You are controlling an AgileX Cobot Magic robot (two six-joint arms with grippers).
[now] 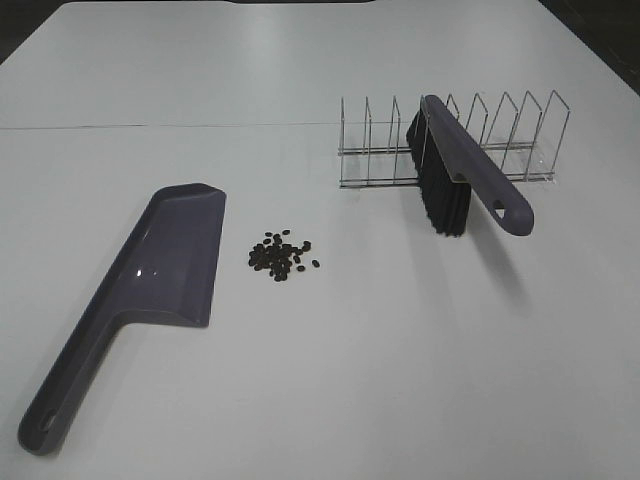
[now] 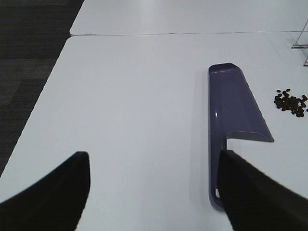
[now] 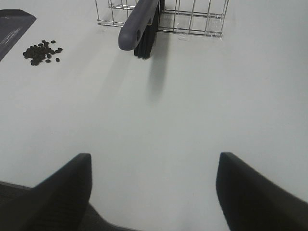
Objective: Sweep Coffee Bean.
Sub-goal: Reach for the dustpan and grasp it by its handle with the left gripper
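Note:
A small pile of dark coffee beans (image 1: 280, 255) lies on the white table; it also shows in the left wrist view (image 2: 291, 101) and the right wrist view (image 3: 41, 52). A purple dustpan (image 1: 150, 285) lies flat just left of the beans, handle toward the front; the left wrist view (image 2: 233, 108) shows it too. A purple brush (image 1: 455, 180) with dark bristles rests in a wire rack (image 1: 450, 140), handle sticking out toward the front. My left gripper (image 2: 154, 192) is open and empty, near the dustpan's handle. My right gripper (image 3: 153, 190) is open and empty, well short of the brush (image 3: 139, 26).
The wire rack (image 3: 192, 17) stands at the back right of the table. A seam between two table tops (image 1: 150, 126) runs across the back. The table's left edge (image 2: 57, 57) borders dark floor.

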